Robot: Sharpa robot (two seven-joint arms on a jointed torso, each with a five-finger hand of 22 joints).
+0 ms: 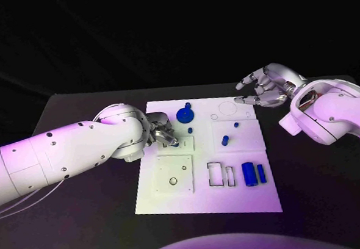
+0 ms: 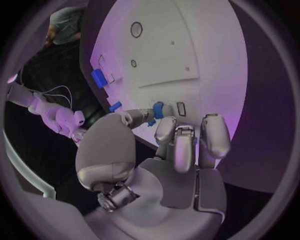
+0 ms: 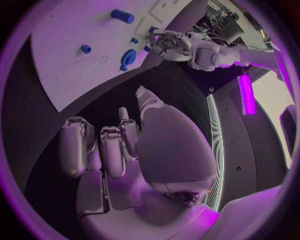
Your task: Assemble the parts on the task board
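Black tabletop (image 1: 96,233) bearing the white board (image 1: 243,200). Left hand (image 1: 159,133) pinches a small blue part (image 2: 157,110) above the board's left side, apparently for insertion; release comes next. Right hand (image 1: 269,86) hovers empty, fingers curled.

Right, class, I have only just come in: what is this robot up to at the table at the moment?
The robot is assembling small blue parts on the white task board. Its left hand is down at the board's left side, pinching a small blue part between thumb and finger. Its right hand hangs by the board's far right corner, fingers curled, holding nothing. Other blue parts lie on the board: a round keyed piece, a few small pegs and two cylinders.
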